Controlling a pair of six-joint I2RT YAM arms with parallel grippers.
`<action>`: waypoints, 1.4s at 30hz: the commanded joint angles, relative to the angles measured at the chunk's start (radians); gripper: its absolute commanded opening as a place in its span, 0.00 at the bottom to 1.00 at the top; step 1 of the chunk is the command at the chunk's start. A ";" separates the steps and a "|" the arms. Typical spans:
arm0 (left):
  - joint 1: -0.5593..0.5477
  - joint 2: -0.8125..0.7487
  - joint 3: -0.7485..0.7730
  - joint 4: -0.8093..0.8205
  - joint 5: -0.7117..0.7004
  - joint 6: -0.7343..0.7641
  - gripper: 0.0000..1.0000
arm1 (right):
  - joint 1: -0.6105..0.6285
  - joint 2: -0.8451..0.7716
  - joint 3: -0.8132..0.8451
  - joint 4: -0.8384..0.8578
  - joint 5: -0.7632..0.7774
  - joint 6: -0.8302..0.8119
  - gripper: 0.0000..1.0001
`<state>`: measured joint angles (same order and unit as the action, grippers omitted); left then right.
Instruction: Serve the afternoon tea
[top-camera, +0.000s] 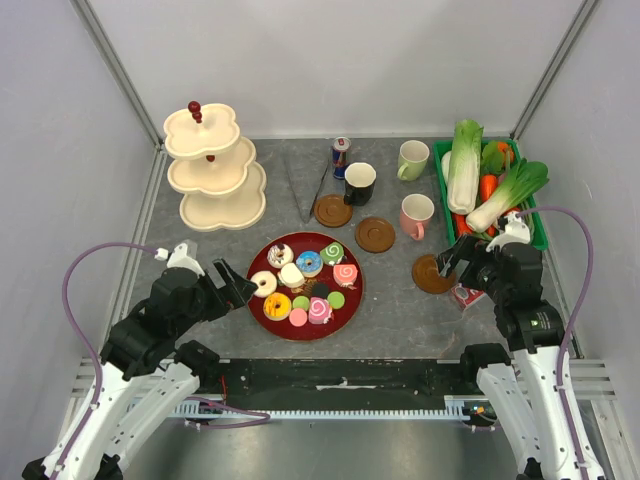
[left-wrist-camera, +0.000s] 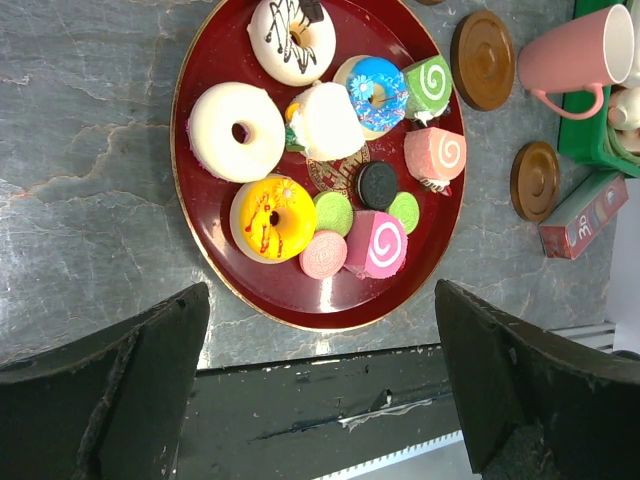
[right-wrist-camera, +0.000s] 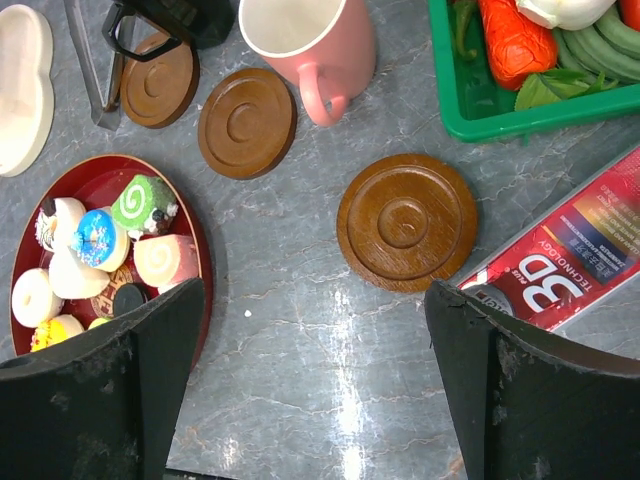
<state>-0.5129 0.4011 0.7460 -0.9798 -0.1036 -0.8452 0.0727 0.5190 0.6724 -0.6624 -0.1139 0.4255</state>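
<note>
Lying just beside left tool (left-wrist-camera: 318, 300), apparently: pastries (left-wrist-camera: 275, 215)

Table (left-wrist-camera: 80, 200): grey stone-look top, marbled, low sheen. Red plate (left-wrist-camera: 290, 295): glossy lacquer-like finish, bright highlights, thin gold rim. Toy pastries (left-wrist-camera: 330, 130): mostly matt, soft foam or rubbery look; donut glazes slightly shiny. Coasters (right-wrist-camera: 405, 222): brown wood, turned rings, satin. Pink mug (right-wrist-camera: 320, 40): smooth glazed ceramic look. Crate (right-wrist-camera: 520, 118): green glossy plastic. Tongs (top-camera: 297, 190): bare metal. Tiered stand (top-camera: 215, 210): cream, matt
</note>
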 joint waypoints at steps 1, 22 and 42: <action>-0.003 0.007 0.015 0.010 -0.012 0.029 0.99 | 0.001 -0.001 0.056 -0.023 0.029 -0.016 0.98; -0.001 -0.022 0.012 0.012 0.001 0.047 0.99 | -0.001 0.056 0.237 -0.071 -0.084 -0.034 0.98; -0.003 0.047 0.013 0.099 -0.028 0.078 0.99 | 0.626 0.672 0.588 0.185 0.336 0.065 0.98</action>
<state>-0.5129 0.4202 0.7460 -0.9272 -0.1070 -0.8143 0.5201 1.0336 1.1191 -0.5343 -0.0803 0.4873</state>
